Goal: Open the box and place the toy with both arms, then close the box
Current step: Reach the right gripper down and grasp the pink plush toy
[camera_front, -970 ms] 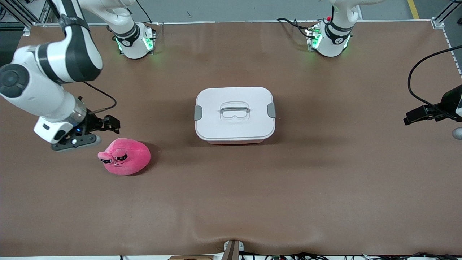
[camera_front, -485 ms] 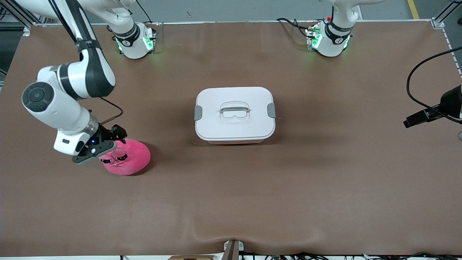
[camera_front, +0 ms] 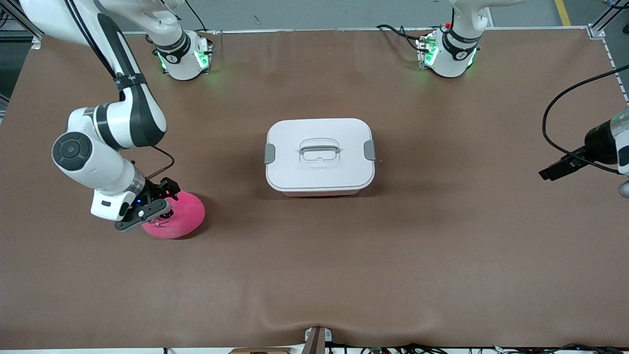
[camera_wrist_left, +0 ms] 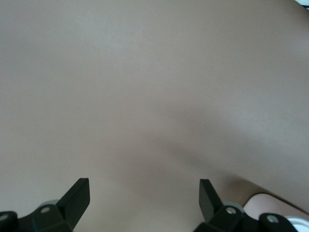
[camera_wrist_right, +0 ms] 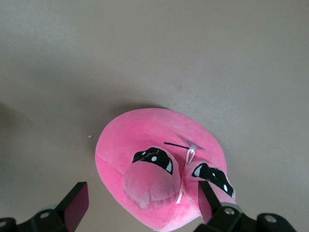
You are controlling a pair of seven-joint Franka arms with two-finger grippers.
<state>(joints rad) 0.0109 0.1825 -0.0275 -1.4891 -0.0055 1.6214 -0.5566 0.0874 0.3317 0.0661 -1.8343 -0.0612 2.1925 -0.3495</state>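
The box [camera_front: 319,155] stands in the middle of the table, its white lid on, grey side latches down and grey centre handle flat. The pink plush toy [camera_front: 179,216] lies on the table toward the right arm's end, nearer the front camera than the box. My right gripper [camera_front: 156,212] is open and low over the toy's face end. In the right wrist view the toy [camera_wrist_right: 154,169] lies between the spread fingers, one fingertip [camera_wrist_right: 208,200] at its eye, and the gripper [camera_wrist_right: 144,203] holds nothing. My left gripper [camera_wrist_left: 144,198] is open and empty over bare table at the left arm's end.
The brown table mat [camera_front: 442,246] is bare around the box. The two arm bases [camera_front: 184,56] [camera_front: 449,54] stand at the table's back edge. A black cable [camera_front: 555,132] hangs by the left wrist. A small bracket [camera_front: 317,339] sits at the front edge.
My right arm has swung toward the toy and come down, so its gripper now covers the toy's face. My left gripper has shifted slightly. The box and toy have not moved.
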